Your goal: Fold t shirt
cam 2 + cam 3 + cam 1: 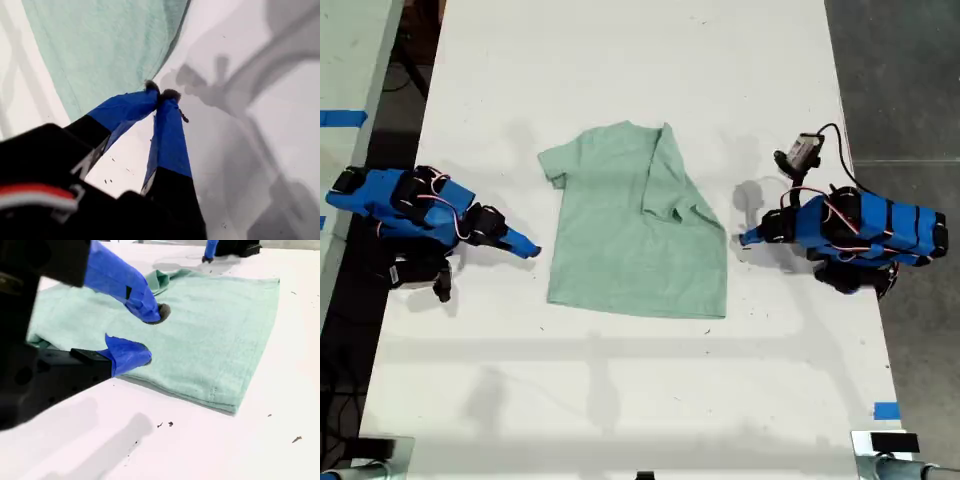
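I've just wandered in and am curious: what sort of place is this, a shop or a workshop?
Probably a robotics lab or test bench: two small blue robot arms with exposed wires face each other across a plain white table, a pale mint-green cloth t-shirt between them, blue tape marks nearby.

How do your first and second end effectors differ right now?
My first end effector is shut, my second end effector open. The first sits at the exterior view's right of the pale mint-green cloth t-shirt, the second at its left. Both are blue-tipped and hold nothing.
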You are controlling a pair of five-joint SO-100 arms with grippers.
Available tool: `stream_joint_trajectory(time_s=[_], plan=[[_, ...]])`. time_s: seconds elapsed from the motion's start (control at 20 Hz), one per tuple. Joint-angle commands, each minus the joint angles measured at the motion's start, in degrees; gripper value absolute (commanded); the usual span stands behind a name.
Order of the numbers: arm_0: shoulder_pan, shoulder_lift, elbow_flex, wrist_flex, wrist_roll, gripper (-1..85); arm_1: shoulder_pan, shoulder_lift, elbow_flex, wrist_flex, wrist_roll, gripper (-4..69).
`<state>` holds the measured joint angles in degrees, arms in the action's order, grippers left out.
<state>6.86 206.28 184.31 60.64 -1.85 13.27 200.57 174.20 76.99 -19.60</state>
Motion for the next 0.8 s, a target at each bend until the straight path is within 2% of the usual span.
stream_joint_trajectory(time_s=[0.0,0.75], plan=[[0.6,0.3,0.4,-0.3,-0.6,10.1,-0.7,0.6,2.5,-0.6,0.9,1.9],[0.6,0.3,0.4,-0.3,-0.6,10.1,-0.9,0.6,2.5,-0.4,1.4,1.9]])
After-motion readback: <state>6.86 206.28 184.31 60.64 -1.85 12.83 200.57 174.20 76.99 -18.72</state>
